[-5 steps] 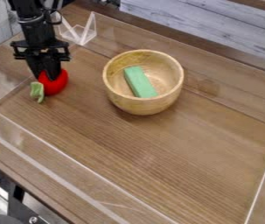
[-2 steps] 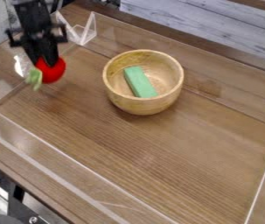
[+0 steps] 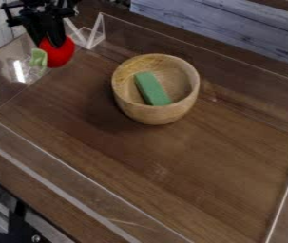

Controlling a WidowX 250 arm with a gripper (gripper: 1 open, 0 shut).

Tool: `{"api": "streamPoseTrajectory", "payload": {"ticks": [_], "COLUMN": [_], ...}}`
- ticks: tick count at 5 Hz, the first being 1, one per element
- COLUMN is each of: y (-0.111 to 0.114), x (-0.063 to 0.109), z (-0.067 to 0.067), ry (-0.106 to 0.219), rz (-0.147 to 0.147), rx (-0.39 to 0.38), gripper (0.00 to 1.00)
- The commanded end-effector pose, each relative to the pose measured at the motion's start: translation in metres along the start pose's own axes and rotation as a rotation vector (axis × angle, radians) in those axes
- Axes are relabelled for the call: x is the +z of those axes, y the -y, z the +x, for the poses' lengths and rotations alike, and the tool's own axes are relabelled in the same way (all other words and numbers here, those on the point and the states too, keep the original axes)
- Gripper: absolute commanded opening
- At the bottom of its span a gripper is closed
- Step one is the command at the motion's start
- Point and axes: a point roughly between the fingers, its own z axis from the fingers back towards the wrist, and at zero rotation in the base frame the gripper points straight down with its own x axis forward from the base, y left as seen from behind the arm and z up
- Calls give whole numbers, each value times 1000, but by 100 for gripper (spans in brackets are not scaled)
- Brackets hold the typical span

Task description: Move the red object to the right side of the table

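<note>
Held in upper left of frame, clamped in pincer (image 3: 48, 34): red object (image 3: 57, 52), raised above table (image 3: 172, 161). Near upper centre: wooden bowl (image 3: 129, 106), containing green block (image 3: 151, 88).

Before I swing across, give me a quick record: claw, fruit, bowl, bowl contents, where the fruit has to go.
claw: shut on the fruit, upper left of the view
fruit: red, with a green stem, held by the claw
bowl: wooden, right of the fruit in view
bowl contents: green block
goal: right side of the table, not reached yet
</note>
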Motion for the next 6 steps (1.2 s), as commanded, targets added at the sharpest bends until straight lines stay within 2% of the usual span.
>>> {"api": "streamPoseTrajectory", "payload": {"ticks": [1,2,3,4,5,6], "y": [7,2,-11,-15,7,29], "x": [14,21,29,33,29,13], "z": [-4,5,17,36,32,22], "ry": [56,57,57,61,47,36], "rz": [4,-18,-17,-17,-21,-24], "rx": [-71,-97,-103,-94,-139,-170], "gripper": [0,0,0,0,0,0]}}
